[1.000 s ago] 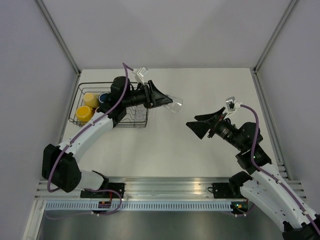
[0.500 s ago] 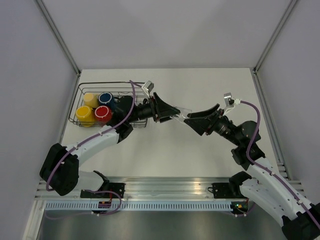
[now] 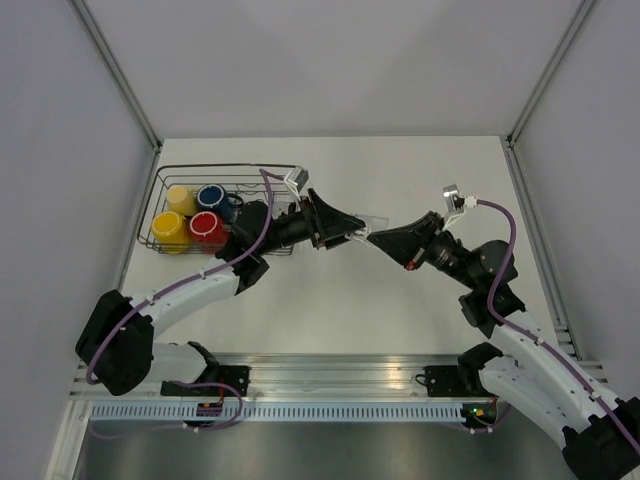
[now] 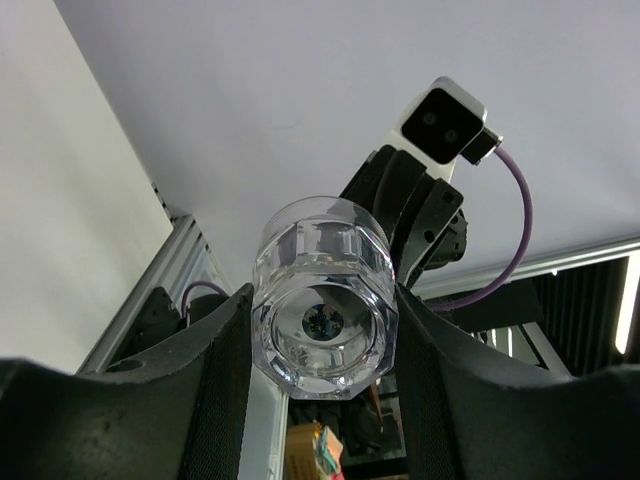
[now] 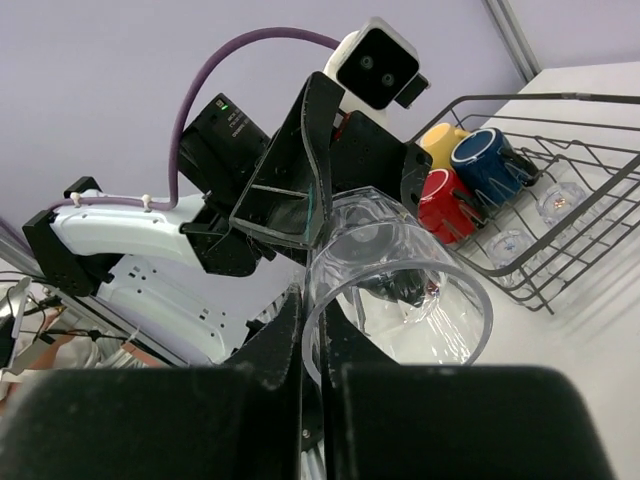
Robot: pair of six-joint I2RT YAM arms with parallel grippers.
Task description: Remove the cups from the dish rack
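the clear cup point(image 4: 324, 300) hangs in the air over the counter point(image 3: 420, 180), away from the dish rack point(image 3: 200, 167). the left tool point(image 3: 346, 232) is clamped on its bottom end and the right tool point(image 3: 379, 238) pinches its rim. if one pulls too soon, the slippery cup could fall and break.

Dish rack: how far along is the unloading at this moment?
Done: nothing that shows; no cup stands outside the dish rack. In hand: one clear tumbler, gripped by the left hand, with the right hand pinching its rim in what looks like a mid-air handover. Remaining: the red mug, blue mug, bright yellow mug, pale yellow mug and two tumblers, all in the rack.
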